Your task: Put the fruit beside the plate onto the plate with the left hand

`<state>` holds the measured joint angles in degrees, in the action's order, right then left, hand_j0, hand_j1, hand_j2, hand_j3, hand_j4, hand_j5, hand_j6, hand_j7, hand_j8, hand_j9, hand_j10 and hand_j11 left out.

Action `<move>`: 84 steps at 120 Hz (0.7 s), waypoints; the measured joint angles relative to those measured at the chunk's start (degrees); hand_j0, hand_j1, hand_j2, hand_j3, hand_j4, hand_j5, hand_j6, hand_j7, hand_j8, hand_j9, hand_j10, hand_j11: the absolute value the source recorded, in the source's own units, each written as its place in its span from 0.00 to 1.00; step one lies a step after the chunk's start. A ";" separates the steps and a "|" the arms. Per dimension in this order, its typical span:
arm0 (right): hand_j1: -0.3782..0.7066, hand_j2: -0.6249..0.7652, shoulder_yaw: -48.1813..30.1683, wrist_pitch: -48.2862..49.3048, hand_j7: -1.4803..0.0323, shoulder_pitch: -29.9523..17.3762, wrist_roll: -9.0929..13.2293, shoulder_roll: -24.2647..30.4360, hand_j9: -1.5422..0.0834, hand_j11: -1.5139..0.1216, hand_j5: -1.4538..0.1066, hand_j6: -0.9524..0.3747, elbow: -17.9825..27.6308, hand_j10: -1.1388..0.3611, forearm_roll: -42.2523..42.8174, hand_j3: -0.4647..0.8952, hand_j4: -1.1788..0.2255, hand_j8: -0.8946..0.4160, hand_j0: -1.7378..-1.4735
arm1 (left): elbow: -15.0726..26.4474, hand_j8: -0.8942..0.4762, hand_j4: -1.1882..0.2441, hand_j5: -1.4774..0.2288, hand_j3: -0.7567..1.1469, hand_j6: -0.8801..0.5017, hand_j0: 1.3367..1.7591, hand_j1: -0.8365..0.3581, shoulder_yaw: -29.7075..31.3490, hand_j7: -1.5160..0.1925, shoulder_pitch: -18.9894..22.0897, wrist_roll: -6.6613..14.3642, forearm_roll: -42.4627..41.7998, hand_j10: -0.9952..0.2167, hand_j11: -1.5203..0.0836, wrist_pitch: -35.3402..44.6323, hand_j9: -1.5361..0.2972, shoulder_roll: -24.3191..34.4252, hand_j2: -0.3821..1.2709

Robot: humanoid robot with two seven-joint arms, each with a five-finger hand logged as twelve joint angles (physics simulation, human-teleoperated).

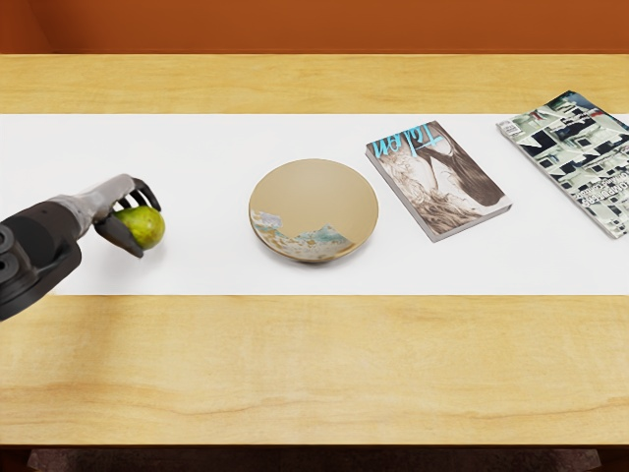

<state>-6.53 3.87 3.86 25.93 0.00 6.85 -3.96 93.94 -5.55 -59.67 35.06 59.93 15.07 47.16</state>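
Gripping the green fruit (pixel 143 227), left hand (pixel 126 214) curled tight.

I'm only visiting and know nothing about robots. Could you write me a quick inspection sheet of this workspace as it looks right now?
Surface: wooden table with a white runner laid across it.
Job's things: green fruit left of the plate, apart from it; not on the plate yet.
Clutter: magazine just right of the plate; second magazine at the far right.
Grippers: left hand curled around the green fruit; right hand not in view.
Cables: nothing seen.
Surroundings: orange-brown wall behind the table.
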 joint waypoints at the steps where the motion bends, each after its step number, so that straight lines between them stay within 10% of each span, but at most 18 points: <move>1: 0.03 0.45 0.00 0.00 0.98 0.01 0.00 0.00 0.95 0.93 0.93 0.72 0.00 0.76 0.00 0.34 0.84 0.68 0.30 | -0.01 0.37 0.53 0.35 0.40 0.42 0.75 0.48 -0.05 0.39 -0.13 0.00 -0.07 0.30 0.42 -0.11 0.38 -0.02 0.40; 84: 0.03 0.45 -0.05 0.00 0.98 0.55 0.00 0.00 0.95 0.93 0.93 0.72 0.00 0.76 -0.04 0.34 0.84 0.68 0.30 | -5.49 0.38 0.52 0.30 0.40 0.43 0.75 0.48 -9.03 0.35 -10.97 -0.04 -7.88 0.30 0.38 -17.99 0.34 -6.38 0.43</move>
<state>-6.58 3.87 4.40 25.93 0.00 6.86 -4.00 88.46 -14.58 -70.64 35.02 52.05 -2.92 40.77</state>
